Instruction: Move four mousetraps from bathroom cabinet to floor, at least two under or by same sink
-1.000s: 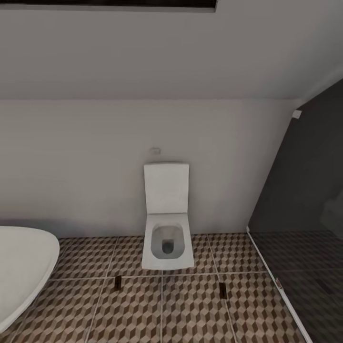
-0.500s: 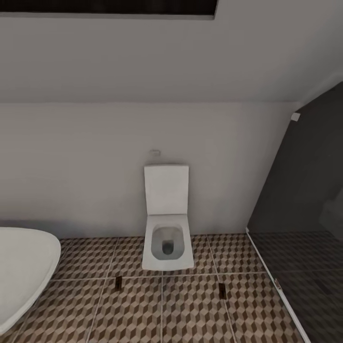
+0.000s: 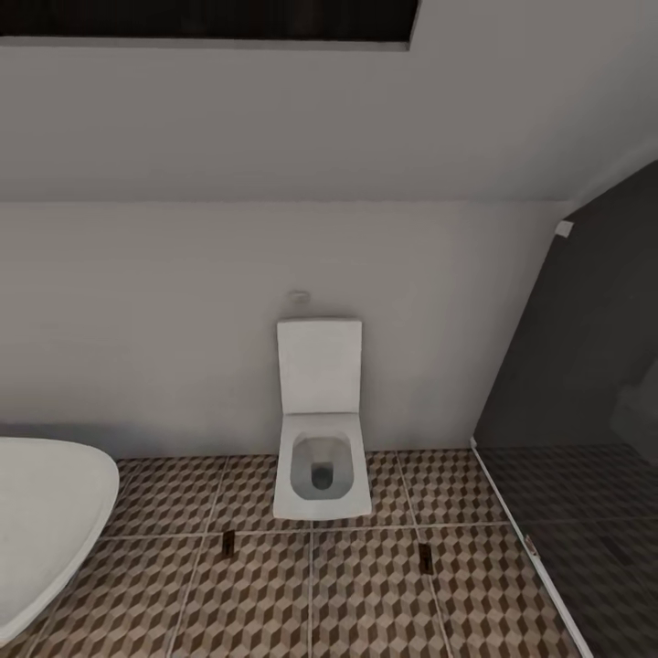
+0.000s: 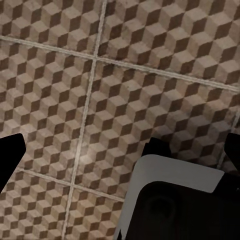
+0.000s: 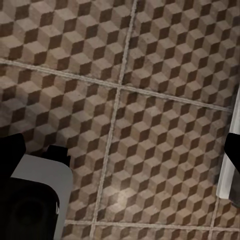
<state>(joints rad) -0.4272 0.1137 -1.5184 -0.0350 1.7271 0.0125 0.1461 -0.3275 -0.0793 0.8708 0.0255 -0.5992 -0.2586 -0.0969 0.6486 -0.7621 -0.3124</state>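
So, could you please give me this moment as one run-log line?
phase: in transit | view: toilet, tiled floor, two traps on it | cabinet: unseen | tools: empty

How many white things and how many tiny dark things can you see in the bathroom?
White toilet: 1
White rounded tub: 1
Tiny dark plates, likely mousetraps: 2
Total: 4
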